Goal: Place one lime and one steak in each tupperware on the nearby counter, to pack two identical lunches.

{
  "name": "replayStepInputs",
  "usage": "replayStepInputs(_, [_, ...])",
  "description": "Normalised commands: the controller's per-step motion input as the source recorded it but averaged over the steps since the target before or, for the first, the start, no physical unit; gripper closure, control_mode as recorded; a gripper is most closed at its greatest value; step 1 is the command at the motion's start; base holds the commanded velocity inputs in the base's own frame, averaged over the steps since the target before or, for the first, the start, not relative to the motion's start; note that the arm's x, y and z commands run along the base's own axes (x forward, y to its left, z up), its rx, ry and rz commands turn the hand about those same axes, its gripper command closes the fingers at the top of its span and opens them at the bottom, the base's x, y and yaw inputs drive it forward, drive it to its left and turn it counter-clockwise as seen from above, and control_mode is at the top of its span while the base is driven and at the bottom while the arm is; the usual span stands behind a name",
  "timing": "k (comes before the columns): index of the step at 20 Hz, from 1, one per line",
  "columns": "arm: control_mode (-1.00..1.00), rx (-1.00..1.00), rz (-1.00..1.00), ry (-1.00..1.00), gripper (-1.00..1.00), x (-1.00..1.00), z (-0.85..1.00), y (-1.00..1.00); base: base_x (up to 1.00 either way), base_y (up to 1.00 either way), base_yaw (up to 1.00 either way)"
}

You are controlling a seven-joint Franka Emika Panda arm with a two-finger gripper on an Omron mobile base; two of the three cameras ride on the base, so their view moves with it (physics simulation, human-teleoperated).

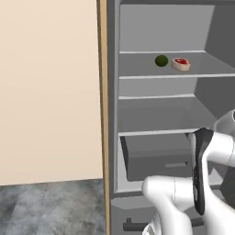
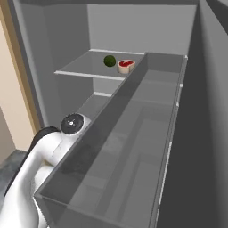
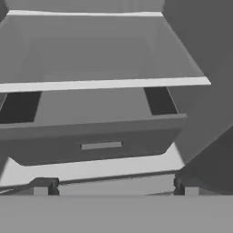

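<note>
Both the lime (image 1: 161,60) and steak (image 1: 181,64) sit well above the spread, empty gripper (image 3: 116,189); reaching up risks clipping the shelf (image 1: 174,75).

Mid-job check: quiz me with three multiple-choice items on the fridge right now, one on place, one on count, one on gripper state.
1. Where does the lime lie?
A. on a shelf beside the steak
B. in the drawer
C. on the floor

2. How many steaks show in the fridge?
A. one
B. two
C. three

3. How does the gripper stand?
A. shut on the lime
B. open, holding nothing
C. shut on the steak

Answers:
1 A: both base views show lime and steak side by side on that shelf.
2 A: one beige-rimmed slab shows.
3 B: the hand view shows the fingertips wide apart, facing the drawer.
</note>
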Motion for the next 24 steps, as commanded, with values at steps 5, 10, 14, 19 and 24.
replayStepInputs(5, [-1.0, -0.1, 0.0, -0.27, -1.0, -0.22, 1.0, -0.03, 0.0, 0.0, 0.0])
replayStepInputs(10, [-1.0, 0.0, 0.01, -0.19, -1.0, 0.02, 1.0, 0.0, 0.0, 0.0, 0.0])
replayStepInputs(14, [-1.0, 0.0, 0.0, -0.02, -1.0, 0.1, 1.0, 0.0, 0.0, 0.0, 0.0])
replayStepInputs(19, [-1.0, 0.0, 0.0, 0.13, -1.0, 0.01, 1.0, 0.0, 0.0, 0.0, 0.0])
replayStepInputs(24, [-1.0, 0.01, 0.01, 0.38, -1.0, 0.35, 0.94, 0.0, 0.0, 0.0, 0.0])
